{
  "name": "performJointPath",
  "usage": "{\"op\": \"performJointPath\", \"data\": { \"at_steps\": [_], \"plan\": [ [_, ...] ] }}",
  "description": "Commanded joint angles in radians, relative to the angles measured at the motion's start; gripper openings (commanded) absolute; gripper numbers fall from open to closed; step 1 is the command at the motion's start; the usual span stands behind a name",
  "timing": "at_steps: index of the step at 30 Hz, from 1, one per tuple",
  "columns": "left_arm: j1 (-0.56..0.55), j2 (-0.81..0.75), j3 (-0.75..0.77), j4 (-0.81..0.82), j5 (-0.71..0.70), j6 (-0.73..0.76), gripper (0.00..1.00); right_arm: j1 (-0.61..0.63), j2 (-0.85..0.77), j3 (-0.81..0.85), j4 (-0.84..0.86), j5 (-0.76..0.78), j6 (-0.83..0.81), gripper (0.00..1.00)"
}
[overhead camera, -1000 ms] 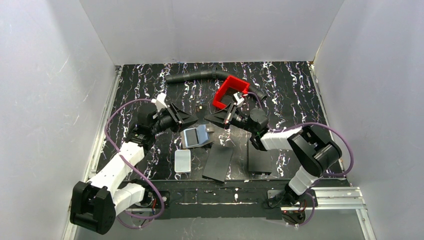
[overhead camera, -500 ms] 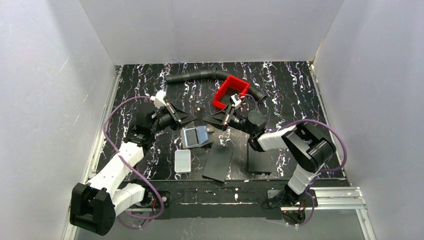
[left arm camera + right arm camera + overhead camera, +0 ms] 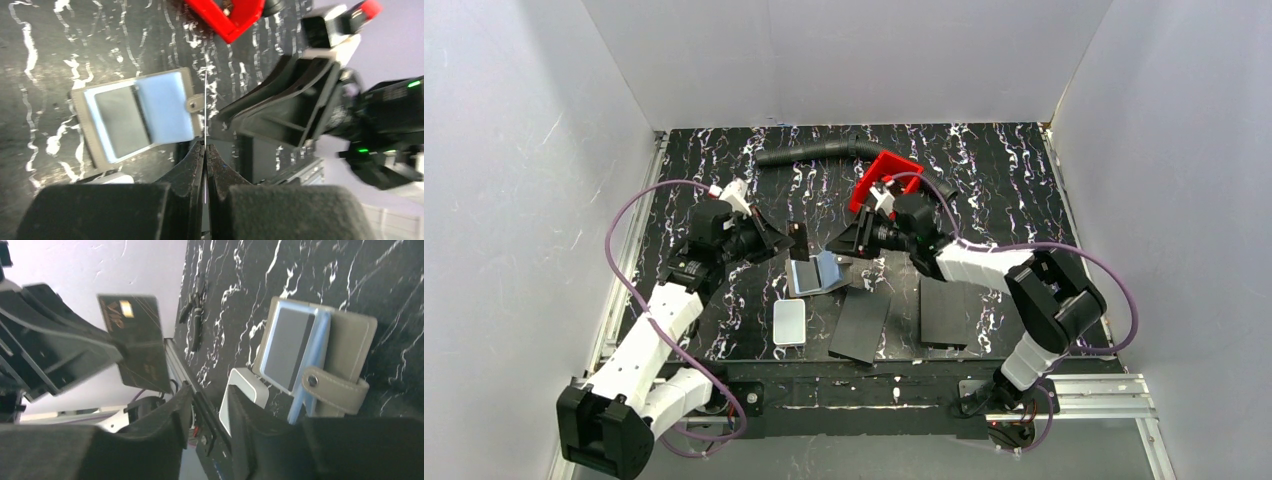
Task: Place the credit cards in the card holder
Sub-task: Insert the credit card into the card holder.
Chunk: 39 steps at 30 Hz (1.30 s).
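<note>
Plain white walls (image 3: 844, 60) box in a black, white-veined bench (image 3: 1004, 170). On it lie two flat black panels (image 3: 861, 325) by the near edge, a red tray (image 3: 894, 168) and a black hose (image 3: 814, 154) towards the back, and a white box (image 3: 789, 322) just left of the panels. The card holder (image 3: 817, 273) lies open mid-bench, just nearer than both pincers. The left pincer (image 3: 205, 147) is clenched on a dark credit card (image 3: 137, 340), held above the bench beside the holder. The right pincer (image 3: 210, 415) is released, with nothing in it. Since half a second ago the left arm has swung the card into plain view and the right pincer has come down lower. The holder has stayed put.
</note>
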Motion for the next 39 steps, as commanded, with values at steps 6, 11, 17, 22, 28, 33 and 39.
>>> {"op": "performJointPath", "data": {
  "at_steps": [6,11,17,22,28,33,39],
  "plan": [
    [0.01,0.115,-0.044,-0.044,-0.015,0.078,0.0,0.064,0.113,0.302,-0.482,0.041,-0.409,0.13],
    [0.011,0.189,-0.086,0.064,0.023,0.024,0.0,0.071,0.195,0.337,-0.523,0.053,-0.442,0.04],
    [0.012,0.295,-0.1,0.119,0.094,0.031,0.0,0.071,0.198,0.328,-0.58,0.121,-0.506,0.02],
    [0.011,0.338,-0.126,0.173,0.102,0.037,0.0,0.067,0.183,0.304,-0.601,0.16,-0.535,0.02],
    [0.012,0.397,-0.113,0.176,0.126,0.045,0.0,0.047,0.19,0.279,-0.582,0.16,-0.537,0.02],
    [0.011,0.443,-0.096,0.171,0.131,0.024,0.0,0.047,0.22,0.286,-0.574,0.15,-0.536,0.02],
    [0.012,0.507,-0.059,0.14,0.118,-0.016,0.0,0.046,0.239,0.28,-0.56,0.153,-0.532,0.02]
  ]
}}
